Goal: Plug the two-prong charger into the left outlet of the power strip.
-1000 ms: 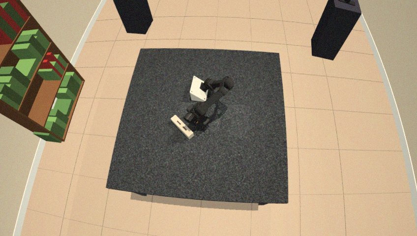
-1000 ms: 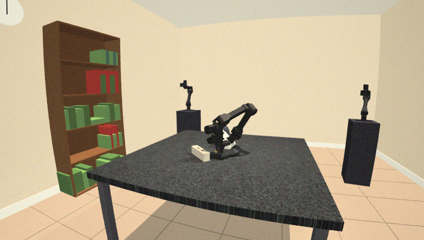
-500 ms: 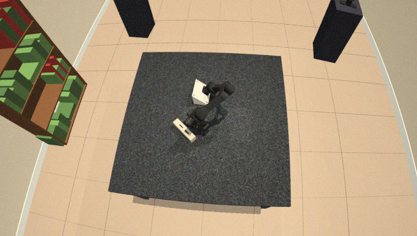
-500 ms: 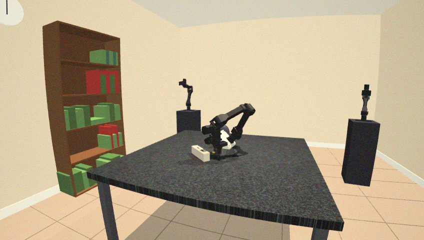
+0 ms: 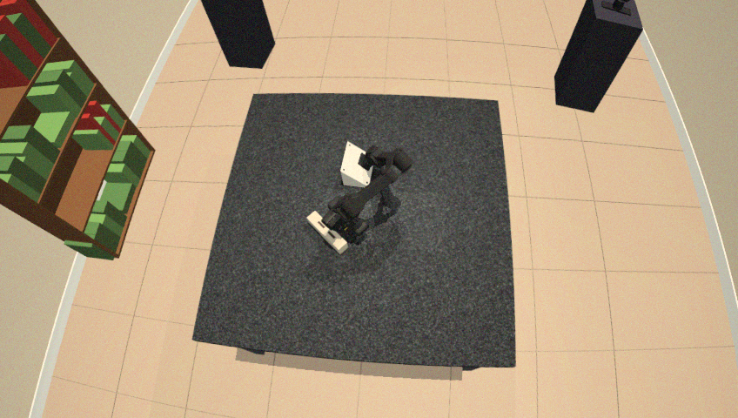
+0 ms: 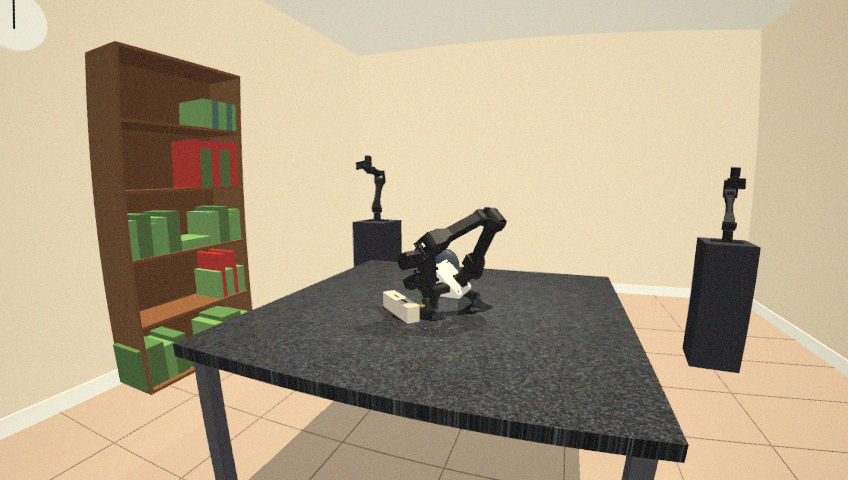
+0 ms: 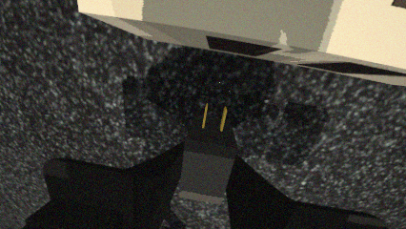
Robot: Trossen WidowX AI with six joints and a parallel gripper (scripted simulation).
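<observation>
The cream power strip (image 5: 338,244) (image 6: 400,307) (image 7: 191,20) lies on the dark table. Dark openings show in its top in the top view and along its near edge in the wrist view. My gripper (image 5: 347,231) (image 6: 430,304) (image 7: 207,149) is shut on the dark charger (image 7: 207,176), low beside the strip's long side. The charger's two yellow prongs (image 7: 205,115) (image 7: 223,119) point towards the strip. In the wrist view a gap shows between their tips and the strip. The arm hides most of the charger in the top and exterior views, and exact height is hard to tell.
A white angled block (image 5: 355,168) (image 6: 453,281) stands behind the gripper, close to the arm's base. The dark speckled table (image 5: 424,290) (image 6: 505,362) extends around the strip. A bookshelf (image 6: 102,178) and two dark pedestals (image 5: 595,62) (image 5: 240,36) stand off the table.
</observation>
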